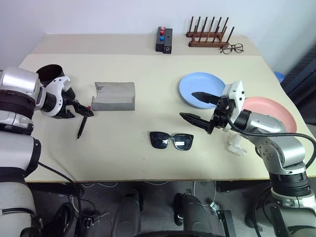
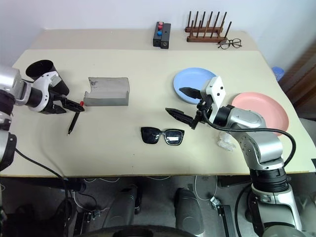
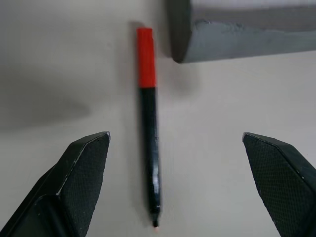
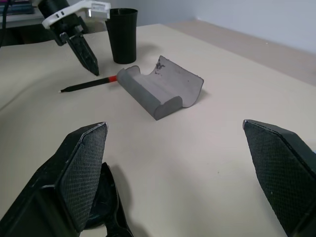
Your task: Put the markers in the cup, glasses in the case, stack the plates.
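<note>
A black marker (image 3: 148, 128) with a red end lies on the table, its red end close to the grey case (image 1: 114, 96), which stands open. My left gripper (image 1: 82, 109) hangs open just above the marker, one finger to each side, not touching it. The dark cup (image 4: 122, 34) stands behind my left hand. Black sunglasses (image 1: 171, 140) lie near the table's front middle. My right gripper (image 1: 186, 104) hovers open and empty above the table between the sunglasses and the light blue plate (image 1: 200, 89). The pink plate (image 1: 271, 116) lies to the right of the blue one.
At the back of the table stand a small black box with red and blue buttons (image 1: 164, 39) and a wooden rack (image 1: 207, 33), with thin-rimmed spectacles (image 1: 232, 48) beside it. A crumpled white scrap (image 1: 236, 144) lies under my right forearm.
</note>
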Tool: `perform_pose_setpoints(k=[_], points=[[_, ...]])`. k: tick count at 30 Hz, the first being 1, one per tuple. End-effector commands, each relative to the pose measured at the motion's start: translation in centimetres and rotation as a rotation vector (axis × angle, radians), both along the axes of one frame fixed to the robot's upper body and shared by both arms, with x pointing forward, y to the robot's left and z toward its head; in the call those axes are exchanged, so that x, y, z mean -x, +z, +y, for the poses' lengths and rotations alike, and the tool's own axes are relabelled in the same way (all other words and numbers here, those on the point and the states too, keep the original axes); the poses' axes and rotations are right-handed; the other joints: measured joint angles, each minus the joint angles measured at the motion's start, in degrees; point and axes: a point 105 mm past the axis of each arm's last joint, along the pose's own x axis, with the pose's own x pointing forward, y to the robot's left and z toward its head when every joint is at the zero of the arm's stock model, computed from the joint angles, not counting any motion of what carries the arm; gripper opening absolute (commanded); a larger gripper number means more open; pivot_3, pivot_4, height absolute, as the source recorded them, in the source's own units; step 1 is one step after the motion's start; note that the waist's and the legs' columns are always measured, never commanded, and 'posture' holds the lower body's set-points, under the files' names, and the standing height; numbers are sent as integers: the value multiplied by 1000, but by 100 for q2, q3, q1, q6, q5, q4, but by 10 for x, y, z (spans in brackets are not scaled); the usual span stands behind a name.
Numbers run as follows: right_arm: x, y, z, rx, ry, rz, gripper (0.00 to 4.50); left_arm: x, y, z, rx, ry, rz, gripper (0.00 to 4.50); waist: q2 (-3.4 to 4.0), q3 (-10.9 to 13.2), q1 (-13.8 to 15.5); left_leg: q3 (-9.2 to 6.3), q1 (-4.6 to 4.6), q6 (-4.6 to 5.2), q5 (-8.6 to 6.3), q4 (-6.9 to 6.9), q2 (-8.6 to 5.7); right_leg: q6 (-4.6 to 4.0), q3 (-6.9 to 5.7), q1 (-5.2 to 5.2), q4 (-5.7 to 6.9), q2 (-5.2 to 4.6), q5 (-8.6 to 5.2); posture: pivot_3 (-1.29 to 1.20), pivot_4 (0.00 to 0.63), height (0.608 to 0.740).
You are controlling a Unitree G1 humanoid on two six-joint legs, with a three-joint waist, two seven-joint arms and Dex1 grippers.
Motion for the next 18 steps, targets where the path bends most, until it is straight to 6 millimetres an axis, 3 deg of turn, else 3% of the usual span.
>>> perform_pose_setpoints(k=[1, 13, 16, 18], points=[[5, 11, 2, -7, 9, -56, 4500, -4, 6, 1, -25, -18, -9, 4460, 0, 0, 0, 0, 0, 0, 0, 0, 0, 0, 0, 0, 0, 0, 0, 0, 150, 740], [4, 11, 2, -11, 5, -56, 4500, -3, -7, -5, -17, -60, 58, 4460, -2, 1, -11, -1, 0, 1, 0, 0, 0, 0, 0, -1, 2, 0, 1, 0, 150, 740], [5, 10, 1, -10, 2, -54, 4500, -2, -8, -4, -17, -67, 65, 3611, -2, 1, -6, -1, -1, 1, 0, 0, 0, 0, 0, -1, 2, 0, 1, 0, 150, 740], [5, 9, 1, -9, 0, -53, 4500, -1, -10, -4, -12, -62, 73, 2638, -3, 2, -6, -1, -2, 1, 0, 1, 0, 0, 0, -1, 2, 0, 1, 0, 150, 740]])
